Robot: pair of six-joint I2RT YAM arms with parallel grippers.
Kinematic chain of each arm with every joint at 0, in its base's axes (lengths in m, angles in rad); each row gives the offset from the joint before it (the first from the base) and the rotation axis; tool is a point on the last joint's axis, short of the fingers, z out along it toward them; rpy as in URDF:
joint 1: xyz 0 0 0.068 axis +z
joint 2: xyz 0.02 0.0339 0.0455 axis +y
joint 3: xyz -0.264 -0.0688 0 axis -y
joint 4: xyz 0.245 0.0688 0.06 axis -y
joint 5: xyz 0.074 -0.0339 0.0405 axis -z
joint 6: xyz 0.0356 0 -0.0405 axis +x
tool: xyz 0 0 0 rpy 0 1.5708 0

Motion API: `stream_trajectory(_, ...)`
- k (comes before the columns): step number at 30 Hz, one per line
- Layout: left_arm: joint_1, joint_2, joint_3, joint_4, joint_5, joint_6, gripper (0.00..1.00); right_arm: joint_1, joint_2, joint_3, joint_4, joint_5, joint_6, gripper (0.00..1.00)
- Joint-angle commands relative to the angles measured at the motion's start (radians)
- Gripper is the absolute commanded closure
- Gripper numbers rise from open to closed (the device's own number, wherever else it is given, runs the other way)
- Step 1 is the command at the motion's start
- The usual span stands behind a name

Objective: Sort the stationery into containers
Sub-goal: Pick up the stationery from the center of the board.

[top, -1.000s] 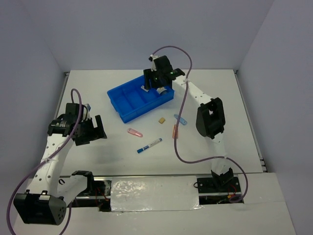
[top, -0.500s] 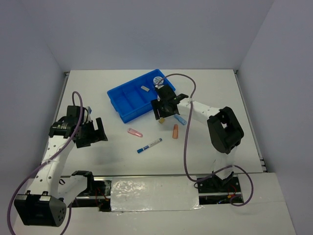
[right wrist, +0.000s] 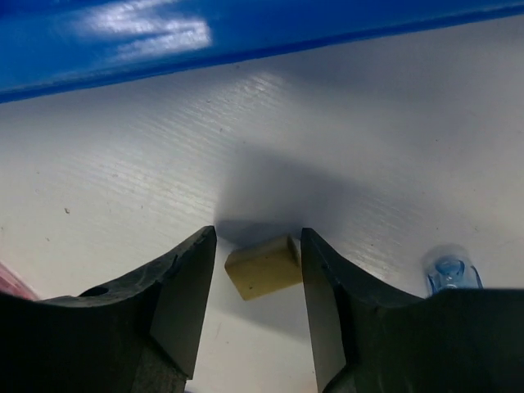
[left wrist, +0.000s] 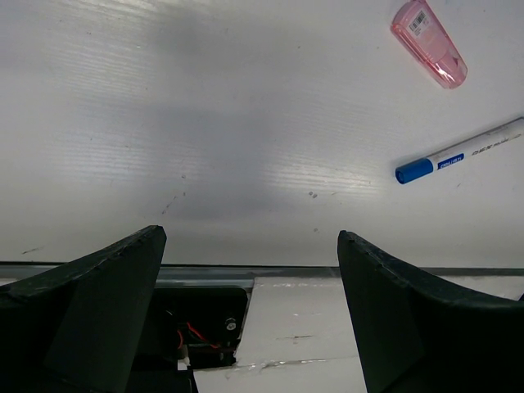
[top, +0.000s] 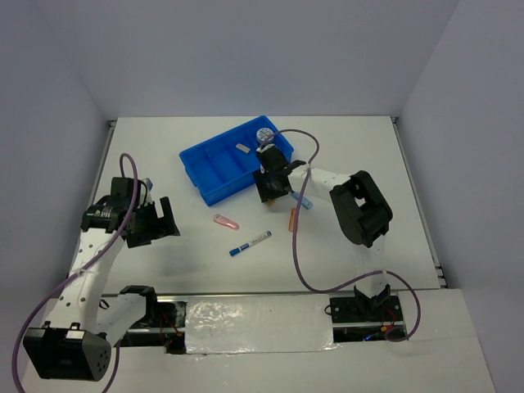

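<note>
The blue tray (top: 199,155) stands at the back centre, with a grey piece (top: 242,148) and the patterned roll (top: 264,135) in it. Just in front of the tray, my right gripper (top: 268,195) is low over the table. Its jaws (right wrist: 258,237) straddle a tan piece (right wrist: 262,267), with a small gap on the left side. Beside it lies a light-blue piece (top: 304,200) (right wrist: 449,273). An orange piece (top: 294,219), a pink piece (top: 225,222) (left wrist: 428,42) and the marker (top: 250,243) (left wrist: 458,151) lie loose. My left gripper (top: 157,221) (left wrist: 250,236) hangs open and empty at the left.
The tray's blue wall (right wrist: 246,33) runs right behind the tan piece. The right arm's purple cable (top: 296,246) loops over the table near the orange piece. The table's front edge and the mounting rail (left wrist: 205,303) lie below my left gripper.
The right gripper came away from the tray, leaving the roll in it, and dropped to the tan piece. Its jaws have narrowed around that piece. The left arm is still.
</note>
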Motion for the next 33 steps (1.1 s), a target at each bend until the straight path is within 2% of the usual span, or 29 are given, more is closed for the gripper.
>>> stream_trajectory(1, -0.002, -0.017, 0.000, -0.005, -0.007, -0.007, 0.01, 0.000, -0.008, -0.020, 0.014, -0.005, 0.000, 0.48)
stream_trajectory(6, -0.002, -0.003, -0.005, 0.009, -0.005, -0.007, 0.01, 0.014, -0.053, -0.083, 0.008, 0.008, -0.008, 0.51)
stream_trajectory(8, -0.002, 0.006, -0.002, 0.015, -0.002, -0.007, 0.01, 0.014, -0.062, -0.103, 0.002, 0.013, -0.006, 0.44)
stream_trajectory(14, -0.002, 0.032, 0.007, 0.031, 0.004, -0.001, 0.01, 0.017, -0.071, -0.124, -0.001, 0.007, -0.012, 0.40)
stream_trajectory(16, -0.002, 0.037, 0.007, 0.038, 0.005, 0.002, 0.01, 0.015, -0.074, -0.135, 0.008, -0.002, -0.012, 0.43)
stream_trajectory(20, -0.002, 0.043, -0.002, 0.046, 0.010, 0.004, 0.00, 0.015, -0.068, -0.135, 0.030, -0.014, -0.023, 0.60)
stream_trajectory(21, -0.002, 0.045, -0.004, 0.050, 0.010, 0.004, 0.01, 0.017, -0.067, -0.124, 0.030, -0.014, -0.027, 0.66)
stream_trajectory(22, -0.002, 0.045, -0.005, 0.052, 0.010, 0.004, 0.01, 0.017, -0.070, -0.113, 0.015, -0.013, -0.031, 0.68)
stream_trajectory(28, -0.002, 0.040, 0.004, 0.046, 0.004, 0.007, 0.01, 0.018, -0.238, -0.034, 0.001, -0.047, -0.009, 0.66)
stream_trajectory(30, -0.002, 0.042, 0.003, 0.049, 0.004, 0.007, 0.01, 0.017, -0.245, 0.067, -0.044, -0.050, -0.027, 0.65)
stream_trajectory(33, -0.002, 0.048, 0.006, 0.051, 0.010, 0.005, 0.01, 0.015, -0.156, 0.251, -0.108, -0.033, -0.061, 0.65)
